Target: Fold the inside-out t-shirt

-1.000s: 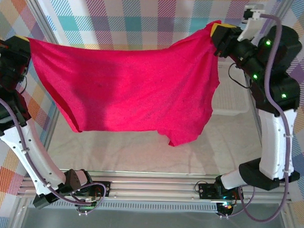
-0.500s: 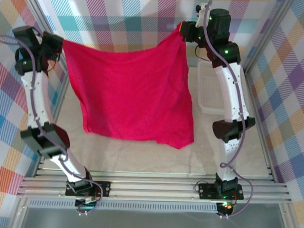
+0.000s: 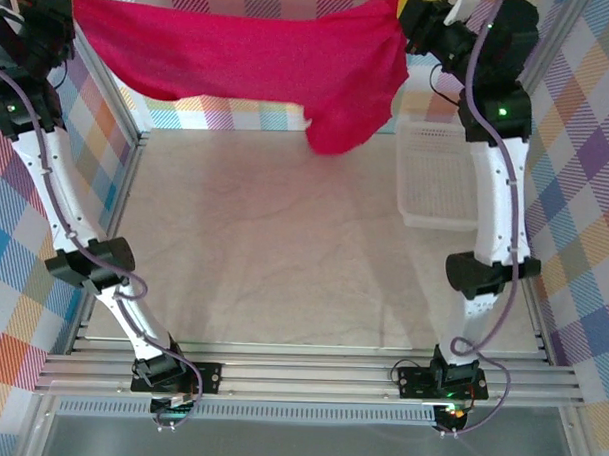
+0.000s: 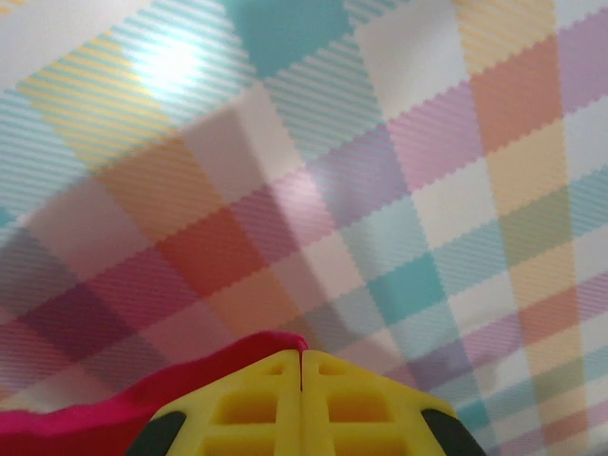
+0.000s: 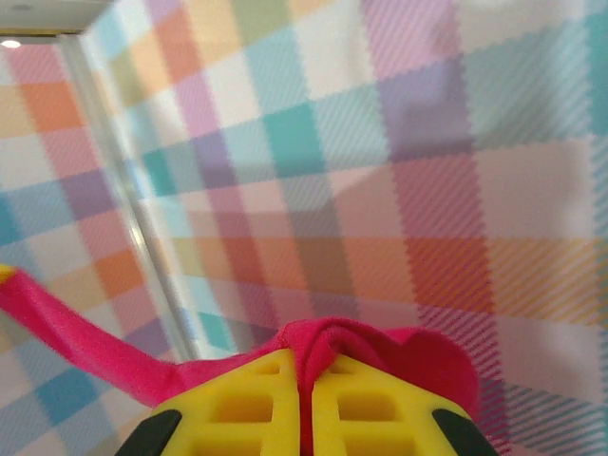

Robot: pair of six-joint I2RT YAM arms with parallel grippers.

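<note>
Crimson cloth is hanging high above the table (image 3: 283, 277): the inside-out t-shirt (image 3: 240, 56) is stretching between both arms, close to the checked backdrop, and sagging lowest toward the right. The left gripper (image 3: 54, 14) is pinching one top corner with its jaws fully closed, though only a thin edge seems caught. The right gripper (image 3: 420, 14) is clamping a bunched fold just as tightly. Any harder pull apart is likely risking that thin edge slipping free and the shirt swinging from one arm. In lowering, the sagging part could be catching on the white basket (image 3: 436, 183) nearby.
</note>
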